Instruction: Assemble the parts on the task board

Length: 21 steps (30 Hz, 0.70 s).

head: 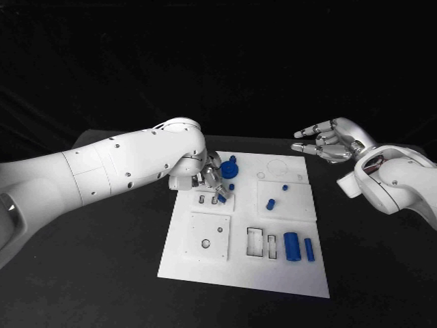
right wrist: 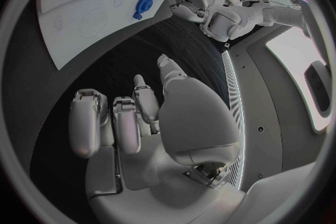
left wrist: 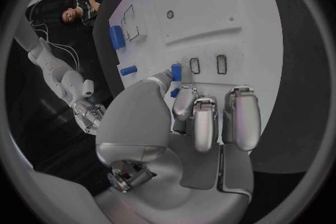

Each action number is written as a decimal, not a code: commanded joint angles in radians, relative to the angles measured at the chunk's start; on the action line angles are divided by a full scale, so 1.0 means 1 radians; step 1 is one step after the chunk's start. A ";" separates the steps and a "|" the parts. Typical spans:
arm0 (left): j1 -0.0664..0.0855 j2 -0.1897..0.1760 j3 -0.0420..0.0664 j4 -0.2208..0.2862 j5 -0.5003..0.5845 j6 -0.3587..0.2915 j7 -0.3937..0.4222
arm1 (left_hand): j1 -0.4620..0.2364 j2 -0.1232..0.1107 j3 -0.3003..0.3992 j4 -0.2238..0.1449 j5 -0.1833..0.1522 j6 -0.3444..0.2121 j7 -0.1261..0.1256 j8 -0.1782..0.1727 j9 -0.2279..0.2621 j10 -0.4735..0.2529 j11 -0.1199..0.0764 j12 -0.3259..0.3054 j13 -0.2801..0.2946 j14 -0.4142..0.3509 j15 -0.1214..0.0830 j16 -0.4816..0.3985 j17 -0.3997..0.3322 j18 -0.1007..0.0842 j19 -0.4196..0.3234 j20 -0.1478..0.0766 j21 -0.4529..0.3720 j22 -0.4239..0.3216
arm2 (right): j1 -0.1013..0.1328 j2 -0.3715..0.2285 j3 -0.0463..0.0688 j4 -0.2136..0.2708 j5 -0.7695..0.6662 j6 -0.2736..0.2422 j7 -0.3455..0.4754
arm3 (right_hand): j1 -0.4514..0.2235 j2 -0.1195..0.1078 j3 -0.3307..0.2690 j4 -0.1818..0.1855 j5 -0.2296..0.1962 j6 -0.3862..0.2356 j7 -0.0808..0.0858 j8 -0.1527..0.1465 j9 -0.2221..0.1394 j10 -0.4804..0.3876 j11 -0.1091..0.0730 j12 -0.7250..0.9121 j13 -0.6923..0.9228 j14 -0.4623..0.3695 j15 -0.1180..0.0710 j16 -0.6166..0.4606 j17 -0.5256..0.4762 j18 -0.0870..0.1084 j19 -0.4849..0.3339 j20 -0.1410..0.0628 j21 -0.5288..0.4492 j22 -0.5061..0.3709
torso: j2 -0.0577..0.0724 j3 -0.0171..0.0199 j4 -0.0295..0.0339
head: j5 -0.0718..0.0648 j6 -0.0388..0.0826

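The white task board (head: 244,273) lies in the middle of the black table. My left hand (head: 205,179) hovers over the board's left side and pinches a small blue peg (left wrist: 176,72) between thumb and finger, just above two narrow slots (left wrist: 208,64). A round blue knob (head: 229,167) stands right beside that hand. Two small blue pegs (head: 271,203) stand further right on the board. A thick blue cylinder (head: 291,246) and a thinner one (head: 308,249) lie near the board's right edge. My right hand (head: 329,141) hangs above the table beyond the board's far right corner, fingers apart, holding nothing.
A square plate with a round hole (head: 207,237) and two rectangular recesses (head: 261,244) sit on the board's near half. Black table surface (head: 100,260) surrounds the board on all sides.
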 commanded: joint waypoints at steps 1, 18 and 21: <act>-0.001 0.000 -0.001 0.003 0.015 -0.003 0.001 | 0.036 -0.021 0.114 -0.079 0.057 -0.009 0.006 0.002 0.011 -0.007 0.006 -0.008 -0.006 0.105 -0.004 0.003 0.263 -0.002 0.058 -0.004 0.001 0.117 | -0.001 0.001 0.000 0.001 -0.001 0.012 0.002 | 0.002 0.008 -0.005 -0.001 0.005 0.000 -0.002 0.006 0.002 -0.002 -0.003 -0.004 0.028 0.092 -0.002 -0.006 0.210 0.007 -0.004 0.000 -0.003 -0.001 | 0.000 0.0001 0.0000 | 0.000 -0.002; 0.000 -0.086 0.000 0.107 0.042 -0.175 0.026 | -0.026 -0.089 0.286 -0.148 0.097 -0.011 0.014 0.025 0.053 0.016 0.011 -0.002 0.008 0.105 0.003 0.003 0.263 -0.004 0.061 0.005 0.004 0.126 | -0.001 -0.005 0.000 0.003 0.001 0.013 0.000 | 0.000 0.010 -0.007 0.001 0.006 0.000 -0.002 0.006 0.002 -0.002 -0.002 -0.003 0.028 0.092 -0.002 -0.007 0.209 0.007 -0.004 -0.001 -0.004 -0.001 | -0.002 0.0020 0.0046 | 0.004 0.003; -0.002 -0.111 0.000 0.140 0.039 -0.218 0.030 | -0.029 -0.091 0.292 -0.151 0.097 -0.009 0.014 0.026 0.054 0.021 0.011 0.002 0.015 0.105 0.002 0.003 0.263 -0.004 0.062 0.005 0.007 0.129 | -0.001 -0.007 0.000 0.005 0.001 0.011 0.000 | 0.000 0.010 -0.007 0.001 0.006 0.000 -0.002 0.006 0.002 -0.002 -0.002 -0.003 0.028 0.092 -0.002 -0.007 0.209 0.007 -0.004 -0.001 -0.004 -0.001 | -0.004 0.0021 0.0076 | 0.001 0.000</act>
